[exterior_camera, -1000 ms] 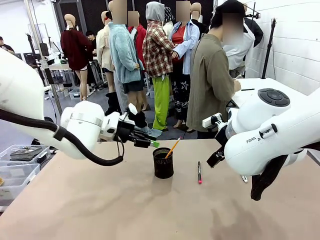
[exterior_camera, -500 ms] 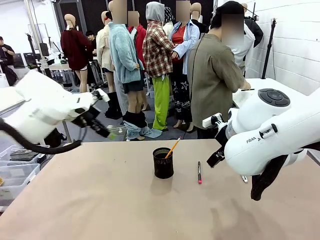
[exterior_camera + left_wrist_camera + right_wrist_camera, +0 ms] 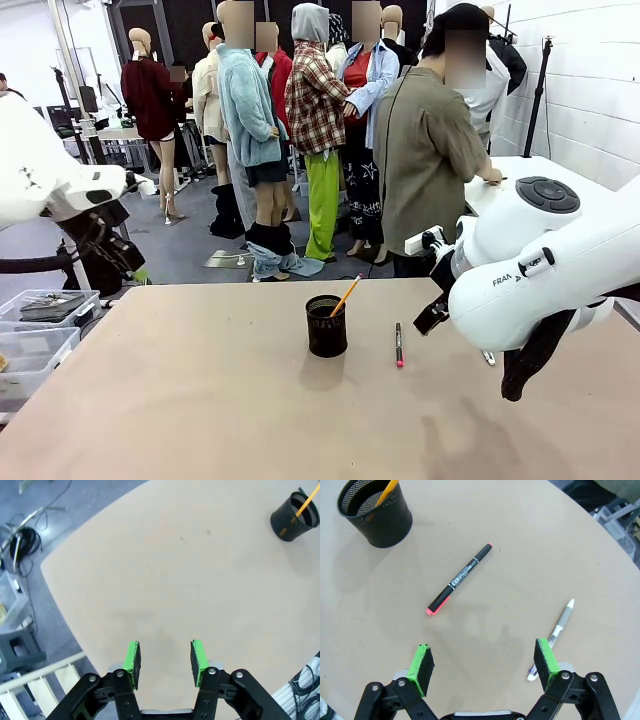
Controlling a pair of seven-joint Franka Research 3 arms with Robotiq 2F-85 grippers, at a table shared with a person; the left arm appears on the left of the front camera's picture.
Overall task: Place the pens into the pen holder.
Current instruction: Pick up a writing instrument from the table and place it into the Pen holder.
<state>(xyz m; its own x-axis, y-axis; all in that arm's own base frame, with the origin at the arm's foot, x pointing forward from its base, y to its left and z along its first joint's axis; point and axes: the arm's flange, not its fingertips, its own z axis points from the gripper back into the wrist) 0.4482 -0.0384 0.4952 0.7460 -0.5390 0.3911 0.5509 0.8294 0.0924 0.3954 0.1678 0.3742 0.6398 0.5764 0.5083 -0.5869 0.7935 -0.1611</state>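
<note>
- The black mesh pen holder (image 3: 326, 326) (image 3: 294, 517) (image 3: 375, 512) stood on the desk (image 3: 200, 400), with one yellow pencil (image 3: 346, 296) (image 3: 387, 491) leaning inside it.
- A dark marker (image 3: 398, 344) (image 3: 460, 578) with red ends lay flat near the pen holder, on its right.
- A silver-white pen (image 3: 555, 630) lay farther from the pen holder than the marker.
- The right claw (image 3: 482, 652) hung beyond the marker, spread wide and empty.
- The left claw (image 3: 165, 647) hovered well apart from the pen holder, its pads parted with nothing between them.

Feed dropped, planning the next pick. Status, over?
Left tool, right tool open, empty. Yellow pencil in pen holder. Dark pen, white pen on table. Nothing in the way.
</note>
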